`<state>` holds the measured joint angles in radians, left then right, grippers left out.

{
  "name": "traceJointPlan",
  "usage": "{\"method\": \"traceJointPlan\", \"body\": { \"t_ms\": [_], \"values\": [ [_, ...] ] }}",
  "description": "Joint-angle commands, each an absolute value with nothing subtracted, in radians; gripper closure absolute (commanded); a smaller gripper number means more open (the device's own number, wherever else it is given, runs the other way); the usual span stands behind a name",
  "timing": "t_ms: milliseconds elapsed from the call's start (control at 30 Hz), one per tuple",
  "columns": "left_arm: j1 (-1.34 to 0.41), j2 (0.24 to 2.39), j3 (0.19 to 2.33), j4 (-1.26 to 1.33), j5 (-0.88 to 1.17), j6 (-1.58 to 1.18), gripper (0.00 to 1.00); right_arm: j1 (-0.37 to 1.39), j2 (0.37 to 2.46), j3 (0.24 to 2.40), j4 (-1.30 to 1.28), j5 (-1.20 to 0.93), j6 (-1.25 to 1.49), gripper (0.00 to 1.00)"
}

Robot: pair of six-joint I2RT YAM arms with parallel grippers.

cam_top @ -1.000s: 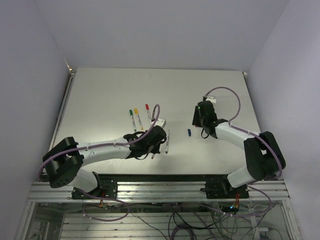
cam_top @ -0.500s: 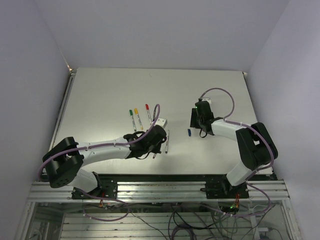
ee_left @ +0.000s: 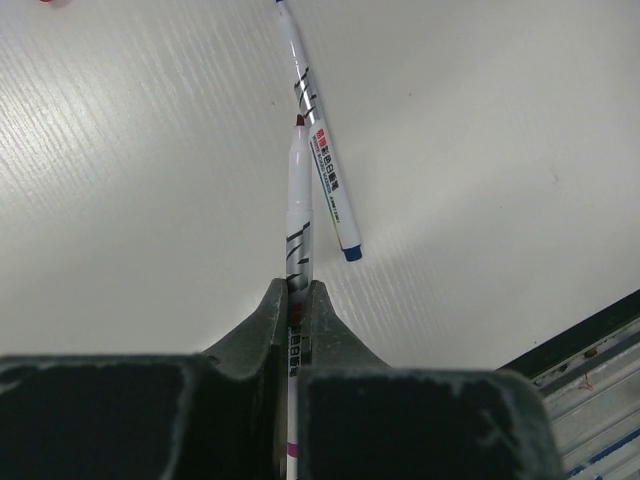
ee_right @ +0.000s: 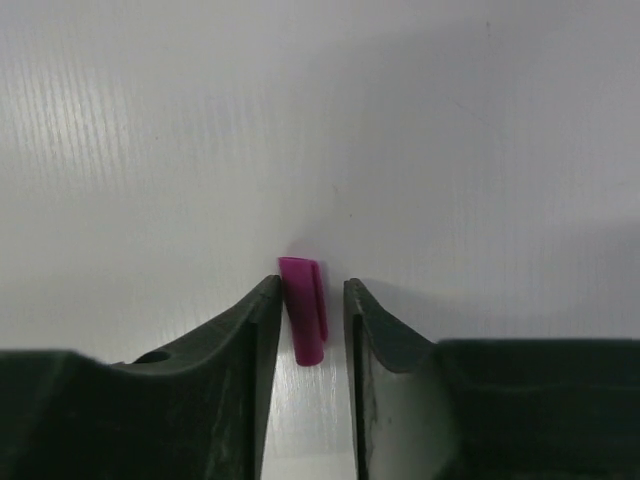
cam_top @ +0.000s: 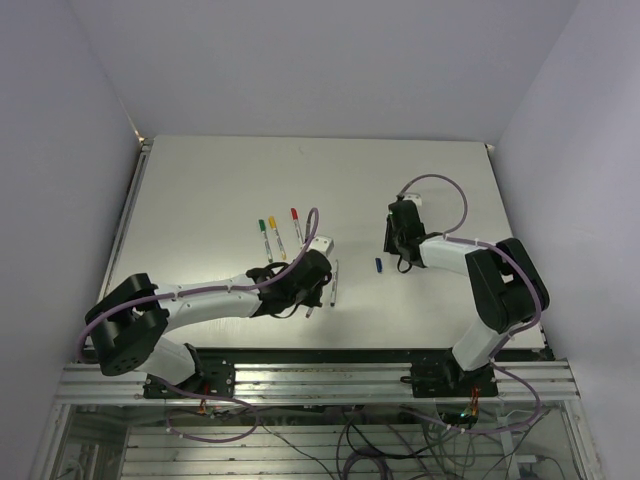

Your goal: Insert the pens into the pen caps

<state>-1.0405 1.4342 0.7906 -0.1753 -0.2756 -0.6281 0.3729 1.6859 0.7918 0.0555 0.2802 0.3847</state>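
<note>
Left gripper (ee_left: 297, 292): clenched on the barrel of the held pen (ee_left: 300, 205), whose dark reddish-purple tip points away from the fingers, above the table (ee_left: 480, 120).
Loose pen (ee_left: 320, 160): lies flat just beside the held pen with its blue end nearer the gripper (touching or apart, I cannot tell).
Right gripper (ee_right: 310, 288): low over the table, jaws parted and straddling the purple cap (ee_right: 303, 315). One finger sits against or just beside the cap and a clear gap shows at the other, so nothing is grasped yet.
Blue cap (cam_top: 379, 264): on the table near the right gripper, between the two arms.
Capped pens (cam_top: 277, 236): three, with green, yellow and red ends, lying in a row beyond the left gripper, apparently done.
Risk, off-centre squeeze: the purple cap lies nearer one finger and slightly skewed, so a closing jaw may shove it sideways, roll it, or squirt it out forward.
Risk, blocked mouth: which end is open cannot be told, and a grip covering the opening would leave the pen no way in.
Risk, mating: a long stretch of the held pen stands free of the fingers, so a small tilt may miss the cap or lever the pen in its grip.
Risk, neighbour: a left-arm move may nudge the loose pen away.
</note>
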Motion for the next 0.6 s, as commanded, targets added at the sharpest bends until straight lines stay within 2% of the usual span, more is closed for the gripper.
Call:
{"method": "traceJointPlan", "body": {
  "t_ms": [0, 33, 133, 300, 567],
  "values": [
    [-1.03, 1.44, 0.79, -0.153, -0.253, -0.626, 0.93, 0.364, 1.734, 0.803, 0.018, 0.278, 0.411, 0.74],
    [-1.029, 1.438, 0.789, -0.151, -0.254, -0.627, 0.93, 0.364, 1.733, 0.8, 0.011, 0.276, 0.419, 0.77],
    [-1.026, 1.437, 0.783, -0.143, -0.25, -0.626, 0.93, 0.364, 1.726, 0.784, 0.002, 0.249, 0.436, 0.99],
    [-1.02, 1.448, 0.784, -0.127, -0.226, -0.619, 0.93, 0.364, 1.687, 0.784, -0.014, 0.209, 0.449, 1.0],
    [-1.016, 1.414, 0.792, -0.073, -0.222, -0.583, 0.93, 0.364, 1.472, 0.762, 0.048, 0.156, 0.46, 1.0]
  ]
}}
